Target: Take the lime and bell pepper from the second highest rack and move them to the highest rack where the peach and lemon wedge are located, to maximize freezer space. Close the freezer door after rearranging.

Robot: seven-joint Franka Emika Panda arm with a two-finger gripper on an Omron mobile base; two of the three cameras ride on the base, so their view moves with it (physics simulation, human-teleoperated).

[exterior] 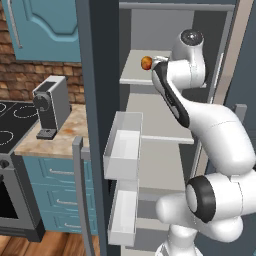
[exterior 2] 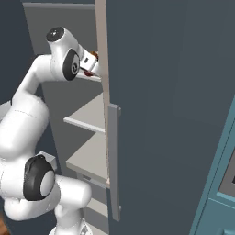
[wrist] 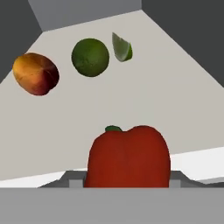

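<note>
In the hand view the bell pepper [wrist: 129, 156] sits closest, low in the middle, right where the gripper [wrist: 127, 183] fingers rise; they show on either side of it, so it looks held, though I cannot tell how tightly the fingers close on it. It hangs just over the front edge of the highest rack [wrist: 175, 100]. Further in on that shelf lie the peach [wrist: 36, 73] to the left, the lime [wrist: 90, 57] in the middle and the lemon wedge [wrist: 121, 47] just beside the lime, all apart from the pepper. So the lime seems already moved and the pepper is the step in hand. The next move calls for setting it down on bare shelf short of the other fruit, then letting go, backing out and shutting the freezer door [exterior: 92, 125], which stands open
</note>
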